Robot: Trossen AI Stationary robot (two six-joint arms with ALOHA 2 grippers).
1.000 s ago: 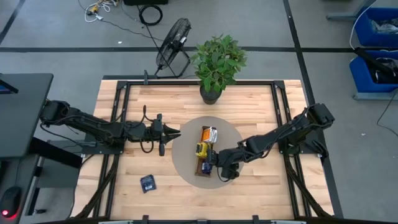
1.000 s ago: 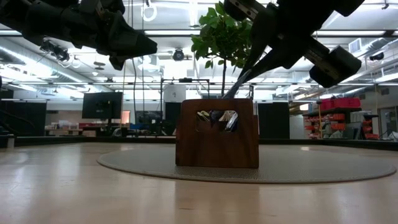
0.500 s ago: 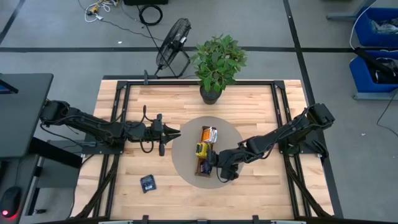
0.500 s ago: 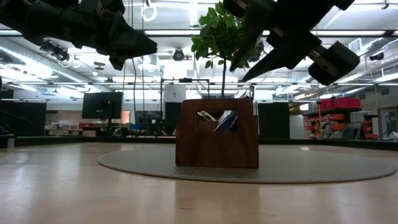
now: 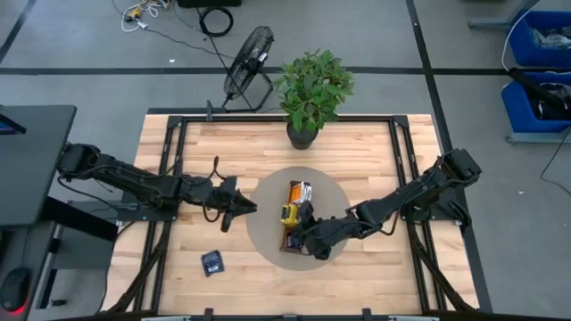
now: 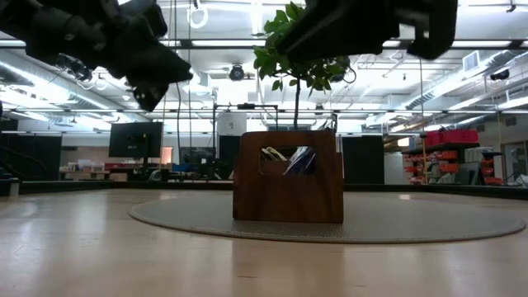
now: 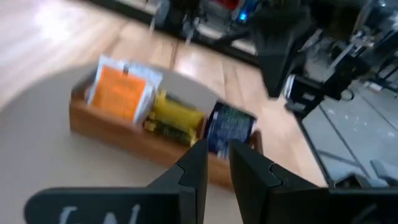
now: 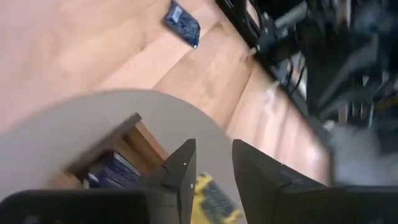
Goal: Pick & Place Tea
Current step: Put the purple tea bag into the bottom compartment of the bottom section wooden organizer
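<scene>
A long brown wooden tray (image 5: 284, 242) lies on a round grey mat (image 5: 264, 239) at the table's middle. Tea sachets stand in it on edge: orange (image 7: 121, 93) at the far end, yellow (image 7: 174, 118) in the middle, navy (image 7: 230, 127) at the near end. One more navy sachet (image 5: 212, 262) lies flat on the wood near the front left. My right gripper (image 5: 300, 234) hovers open over the tray's near end with nothing between its fingers. My left gripper (image 5: 250, 208) hangs at the mat's left rim, pointing at the tray, its fingers a narrow gap apart and empty.
A potted plant (image 5: 308, 98) stands at the table's far edge behind the tray. A floor fan (image 5: 248, 64) stands beyond the far edge, just left of the plant. Black frame rails (image 5: 169, 169) run along the table's sides. Bare wood lies near the front right.
My right gripper, which reached down into the tray's near end with its fingers together, has opened, risen clear of the tray, rolled about its own axis and drifted a little toward the table's left. My left gripper has stayed in place but turned and tipped its fingers downward.
</scene>
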